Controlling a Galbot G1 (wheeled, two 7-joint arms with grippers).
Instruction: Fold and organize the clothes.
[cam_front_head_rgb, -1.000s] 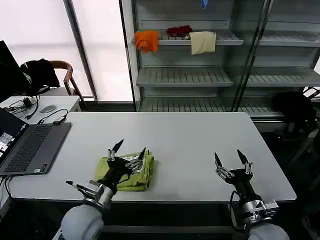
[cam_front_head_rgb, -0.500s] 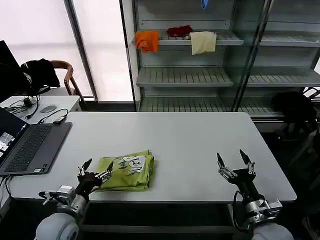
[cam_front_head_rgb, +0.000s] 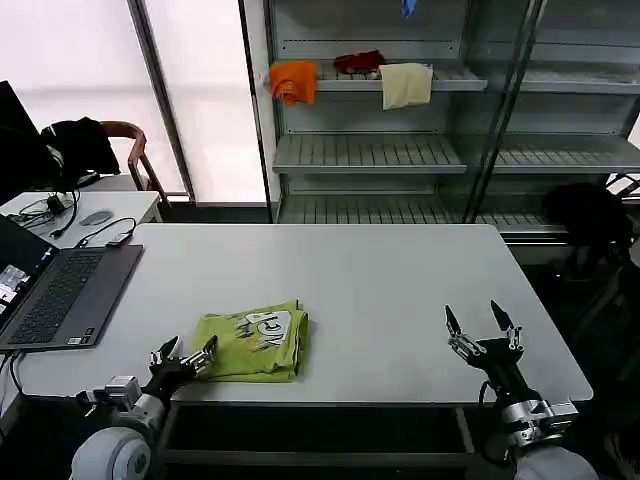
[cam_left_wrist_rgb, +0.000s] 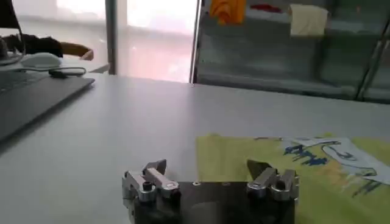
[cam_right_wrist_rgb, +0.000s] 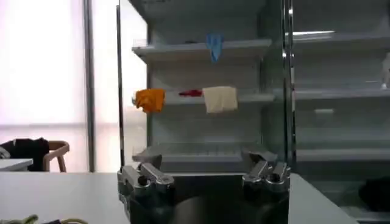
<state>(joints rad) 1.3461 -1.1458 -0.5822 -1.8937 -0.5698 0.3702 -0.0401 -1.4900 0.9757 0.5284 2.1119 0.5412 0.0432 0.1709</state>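
The clothes are one lime-green T-shirt (cam_front_head_rgb: 255, 343), folded into a small rectangle on the white table (cam_front_head_rgb: 380, 290), its white and dark print facing up. The left wrist view looks low across the table at the T-shirt (cam_left_wrist_rgb: 292, 164) just ahead. My left gripper (cam_front_head_rgb: 183, 352) is open at the table's front edge, right beside the shirt's near left corner and holding nothing; its jaws (cam_left_wrist_rgb: 209, 165) stand wide apart. My right gripper (cam_front_head_rgb: 480, 322) is open and empty near the front right of the table, far from the shirt, its jaws (cam_right_wrist_rgb: 204, 159) spread.
An open laptop (cam_front_head_rgb: 60, 295) lies at the table's left end, with a side desk of cables behind it. Shelves behind the table hold an orange cloth (cam_front_head_rgb: 293, 80), a red item and a cream cloth (cam_front_head_rgb: 405, 84). A chair (cam_front_head_rgb: 120, 150) stands at back left.
My left gripper has drawn back off the folded T-shirt toward the front edge and lowered. The right gripper has slipped slightly toward the front right. The shirt lies still.
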